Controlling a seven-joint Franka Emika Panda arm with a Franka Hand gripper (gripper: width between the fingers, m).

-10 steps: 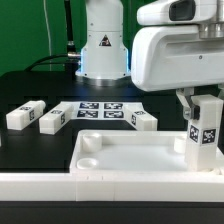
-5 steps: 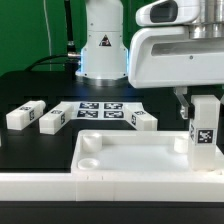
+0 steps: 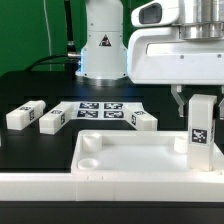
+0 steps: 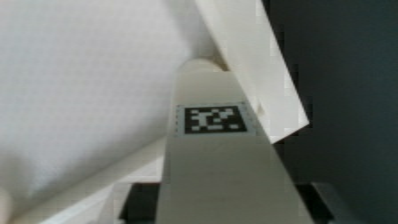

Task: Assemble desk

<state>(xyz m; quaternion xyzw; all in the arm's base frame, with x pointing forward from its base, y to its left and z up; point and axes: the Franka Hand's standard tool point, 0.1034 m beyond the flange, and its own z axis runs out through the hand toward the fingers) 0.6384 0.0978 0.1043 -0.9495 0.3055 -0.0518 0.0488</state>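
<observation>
Pincer (image 3: 200,106) is clenched on one leg (image 3: 201,128), held upright at the lower right of the exterior frame, tag (image 3: 200,134) facing the camera. The desk panel (image 3: 130,152) lies flat on the black tabletop (image 3: 30,85) across the lower centre. The leg's foot sits over the panel's right end, at its corner (the socket itself is hidden behind the leg, so I can't tell whether it's seated).

Wrist view: the leg (image 4: 217,160) runs down to the panel's (image 4: 89,80) corner rim, and its tip is hard to make out.

Risks from here, as I judge them:
- Leg off-centre over the socket — it lands on the rim and jams or tips when pushed down.
- Nothing visibly pins the panel, so a side load could slide it across the tabletop.
- Turning the leg in could make it slip between the fingers — the grip looks narrow on a smooth white block.
- Letting go before it's home would likely topple it.

The loose legs (image 3: 22,115) at left centre and the marker board (image 3: 100,110) are well apart from this, so no clash there.
</observation>
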